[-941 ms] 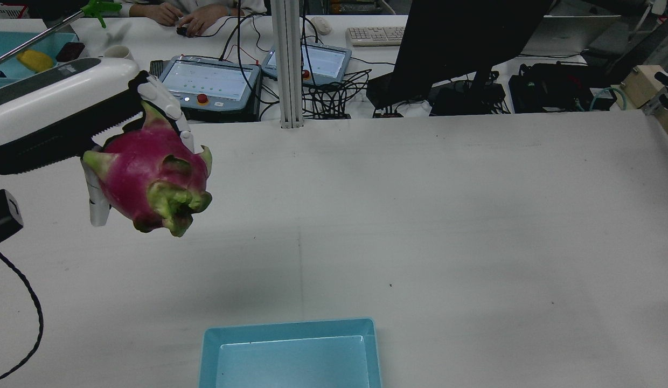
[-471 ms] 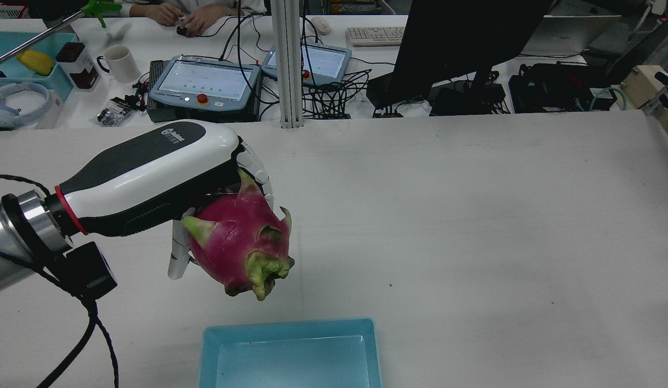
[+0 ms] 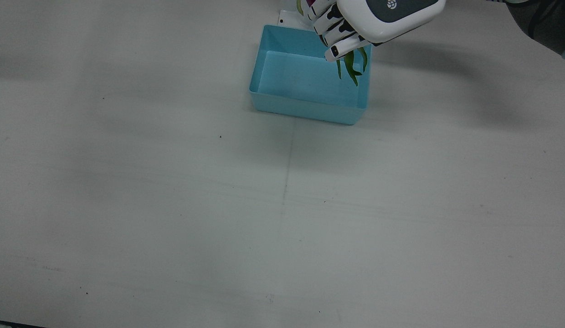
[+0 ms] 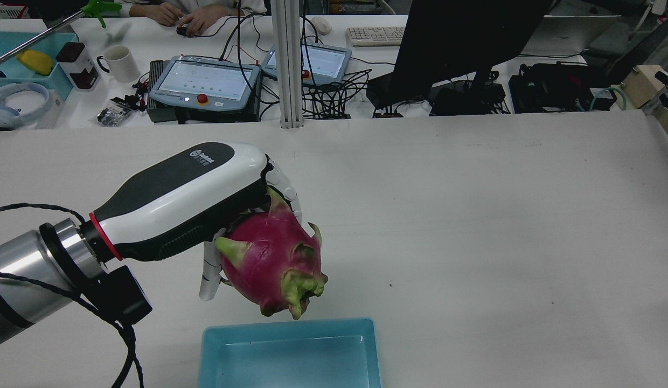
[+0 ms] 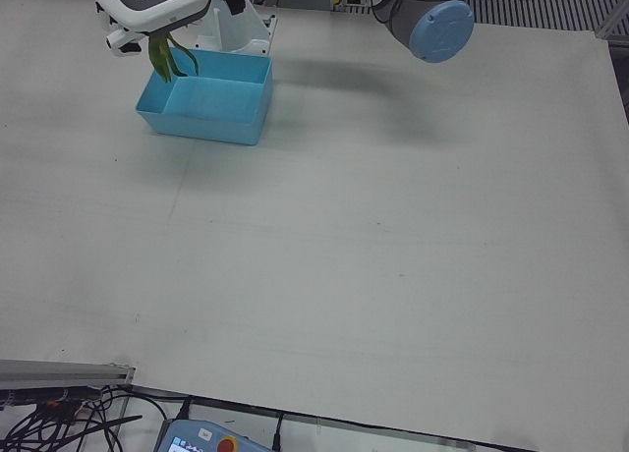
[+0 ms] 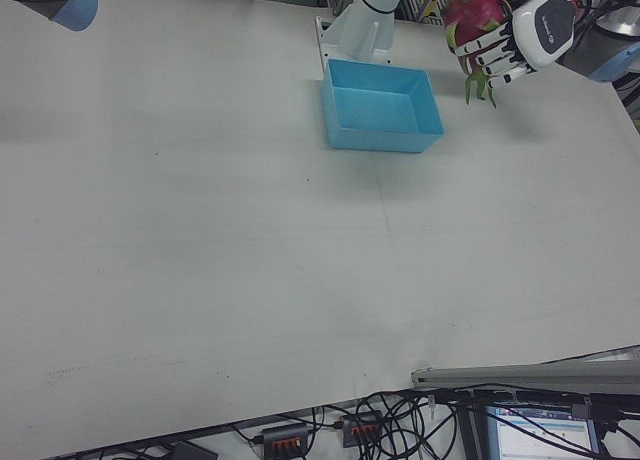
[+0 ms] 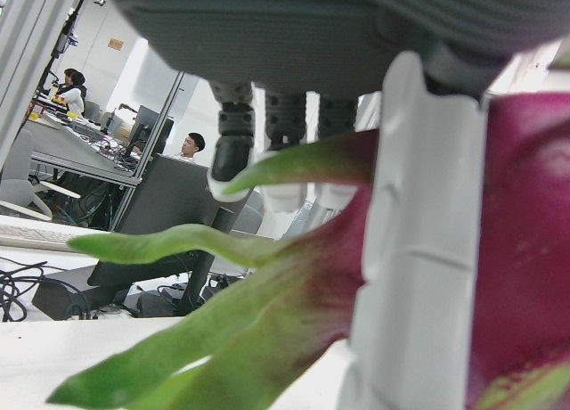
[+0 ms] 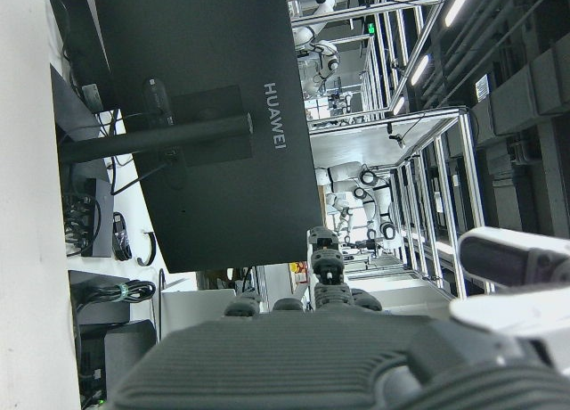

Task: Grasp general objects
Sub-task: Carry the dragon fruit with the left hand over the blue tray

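Observation:
A pink dragon fruit [image 4: 269,267] with green scales is held in my left hand [image 4: 242,210], which is shut on it from above. The fruit hangs in the air just beyond the far rim of the light blue bin [image 4: 291,328], apart from it. In the front view the left hand [image 3: 373,20] is over the bin's corner [image 3: 362,107] with green scales [image 3: 353,68] hanging below. The right-front view shows the fruit [image 6: 472,12] beside the bin [image 6: 385,135]. The left hand view shows the fruit [image 7: 525,250] pressed by white fingers [image 7: 419,250]. My right hand [image 8: 312,356] shows only in its own view, holding nothing.
Two teach pendants [image 4: 207,83], cables, a black monitor [image 4: 463,37] and a mug [image 4: 118,62] stand beyond the table's far edge. The left arm's elbow [image 5: 437,29] hangs over the table. A right arm joint [image 6: 70,2] is at the corner.
My left hand has carried the dragon fruit right and down toward the near edge, close to the blue bin. Its hold on the fruit is unchanged.

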